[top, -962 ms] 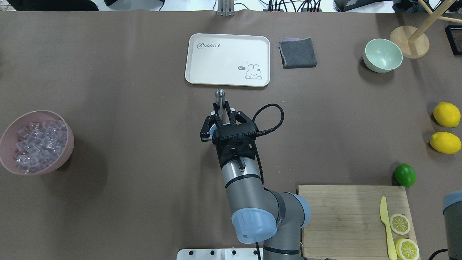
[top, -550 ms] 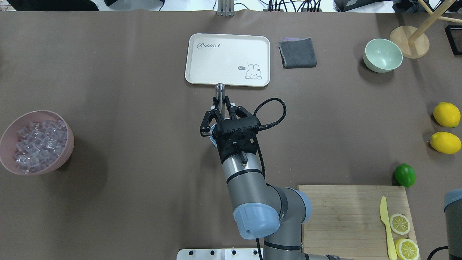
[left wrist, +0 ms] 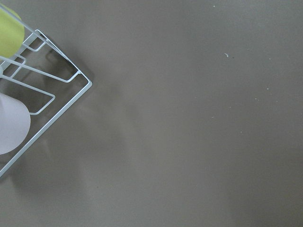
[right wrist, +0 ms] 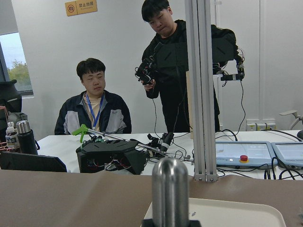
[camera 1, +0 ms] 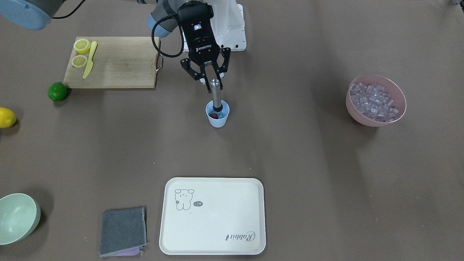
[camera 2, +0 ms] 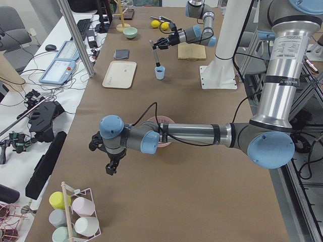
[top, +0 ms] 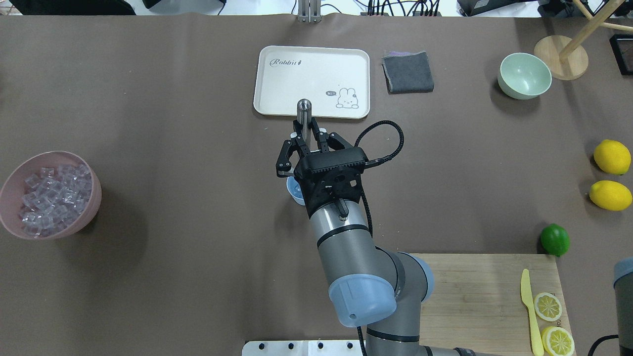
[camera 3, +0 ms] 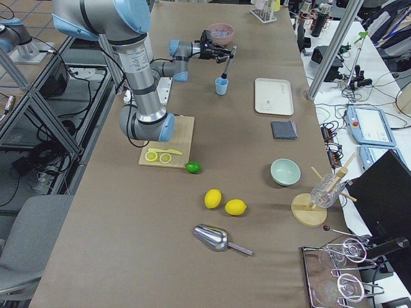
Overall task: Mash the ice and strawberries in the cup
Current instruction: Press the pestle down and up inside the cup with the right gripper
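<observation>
From overhead, my own right wrist covers most of the cup, and only a sliver of blue rim peeks out. From the front, the masher hides its lower end inside that cup. A red speck beside it, the strawberry, is too small to make out further. What else lies in there I cannot tell. My right wrist camera cuts the masher off at the bottom edge. My left gripper shows only in the side view, dark and tiny, so I cannot read its jaws. Its camera catches just a corner of a wire rack, clipped by the left edge. The green bowl and a lemon are cut by the front view's left edge.
</observation>
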{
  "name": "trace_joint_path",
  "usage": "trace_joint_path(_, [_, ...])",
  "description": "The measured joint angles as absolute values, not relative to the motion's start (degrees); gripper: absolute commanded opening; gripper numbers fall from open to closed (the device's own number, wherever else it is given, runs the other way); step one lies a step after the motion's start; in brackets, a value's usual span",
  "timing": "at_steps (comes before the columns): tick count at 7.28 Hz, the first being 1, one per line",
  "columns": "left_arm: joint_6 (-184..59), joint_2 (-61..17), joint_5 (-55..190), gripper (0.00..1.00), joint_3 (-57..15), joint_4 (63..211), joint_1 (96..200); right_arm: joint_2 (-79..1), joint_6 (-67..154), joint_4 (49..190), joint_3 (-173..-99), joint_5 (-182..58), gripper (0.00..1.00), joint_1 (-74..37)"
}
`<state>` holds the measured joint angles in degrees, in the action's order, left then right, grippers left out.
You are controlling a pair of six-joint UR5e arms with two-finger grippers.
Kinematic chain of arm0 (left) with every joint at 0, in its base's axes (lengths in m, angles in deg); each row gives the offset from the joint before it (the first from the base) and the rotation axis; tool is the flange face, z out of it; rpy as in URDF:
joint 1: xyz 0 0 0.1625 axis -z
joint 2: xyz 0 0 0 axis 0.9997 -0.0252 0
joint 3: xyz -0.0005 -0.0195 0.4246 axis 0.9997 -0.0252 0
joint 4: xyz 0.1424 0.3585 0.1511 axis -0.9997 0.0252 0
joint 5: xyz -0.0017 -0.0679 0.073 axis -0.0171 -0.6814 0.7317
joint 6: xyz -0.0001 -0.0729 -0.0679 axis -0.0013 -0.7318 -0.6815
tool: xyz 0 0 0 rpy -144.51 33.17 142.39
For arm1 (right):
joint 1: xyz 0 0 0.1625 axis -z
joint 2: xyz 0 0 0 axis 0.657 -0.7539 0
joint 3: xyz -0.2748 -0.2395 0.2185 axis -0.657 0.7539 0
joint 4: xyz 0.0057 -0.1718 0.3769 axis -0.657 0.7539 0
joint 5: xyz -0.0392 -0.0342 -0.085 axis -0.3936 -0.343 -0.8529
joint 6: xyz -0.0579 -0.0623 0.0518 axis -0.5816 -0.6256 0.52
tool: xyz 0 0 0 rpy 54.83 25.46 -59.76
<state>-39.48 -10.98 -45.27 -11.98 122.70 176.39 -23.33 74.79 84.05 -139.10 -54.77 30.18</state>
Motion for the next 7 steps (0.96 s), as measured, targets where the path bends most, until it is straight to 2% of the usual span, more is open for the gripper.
trace_joint_path(7, [-39.5, -11.0, -45.3, 0.97, -12.4, 122.7, 176.4, -22.8, 75.2, 84.0, -133.9, -54.6, 0.00, 31.5])
